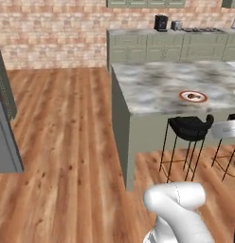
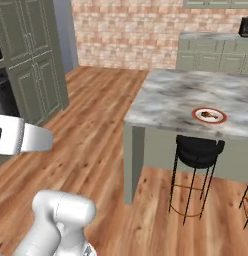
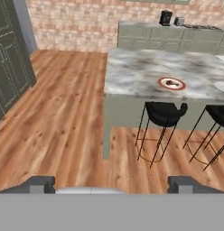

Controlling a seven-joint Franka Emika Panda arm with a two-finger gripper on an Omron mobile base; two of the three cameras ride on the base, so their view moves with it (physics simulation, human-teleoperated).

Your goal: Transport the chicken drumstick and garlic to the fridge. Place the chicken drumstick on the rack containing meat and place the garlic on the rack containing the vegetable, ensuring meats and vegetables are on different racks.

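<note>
While my gripper (image 3: 111,184) hangs wide open and empty, the drumstick (image 3: 172,83) sits on a plate (image 3: 172,87) near the island's (image 3: 132,74) front edge, stools (image 3: 162,115) tucked below, bare floor (image 3: 64,117) left of it.

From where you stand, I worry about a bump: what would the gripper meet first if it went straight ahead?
Probably the black stool at the island counter; the open gripper looks over bare wood floor first, though depth is unclear.

1. A home kitchen: a marble-topped island (image 1: 171,88) stands on wood flooring.
2. Black bar stools (image 1: 188,128) tuck against the island.
3. Behind the island, grey-green cabinets (image 1: 167,47) line a brick wall (image 1: 53,33).
</note>
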